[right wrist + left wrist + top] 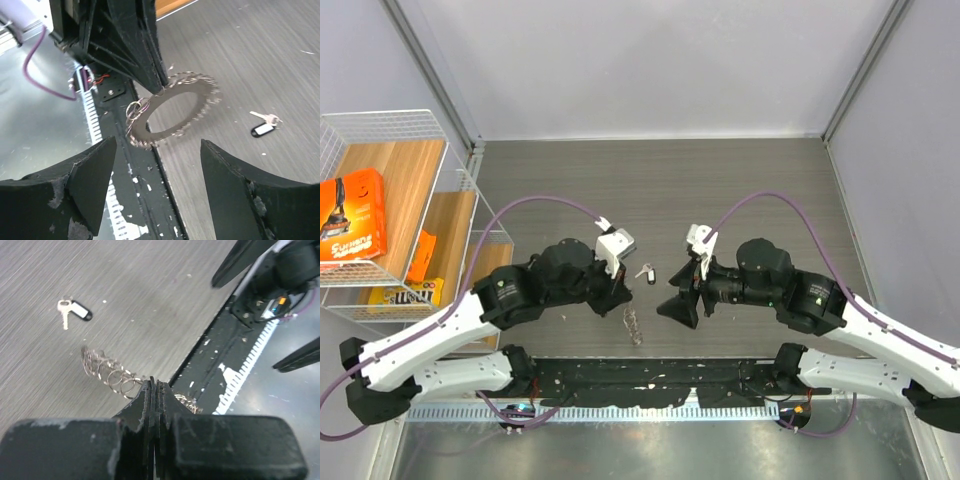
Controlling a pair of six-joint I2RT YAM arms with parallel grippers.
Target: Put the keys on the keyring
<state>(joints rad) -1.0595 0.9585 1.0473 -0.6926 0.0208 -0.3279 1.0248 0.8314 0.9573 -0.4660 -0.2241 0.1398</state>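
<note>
The keyring [634,326] is a loop of thin, coiled silvery wire with no keys on it. It hangs over the table's near edge, pinched at its rim by my left gripper [622,298], which is shut on it. In the left wrist view the ring [107,371] shows edge-on beyond the closed tips [154,385]. In the right wrist view it [146,131] faces me as an open loop of coiled wire. My right gripper [157,141] stands open just short of it, touching nothing. One small key with a dark tag [644,271] [75,310] [264,125] lies on the table.
A white wire basket [450,190] with an orange box [352,215] and wooden shelves stands at the left. A black strip [650,380] and a toothed white rail [620,410] run along the near edge. Grey walls enclose the dark table [650,190].
</note>
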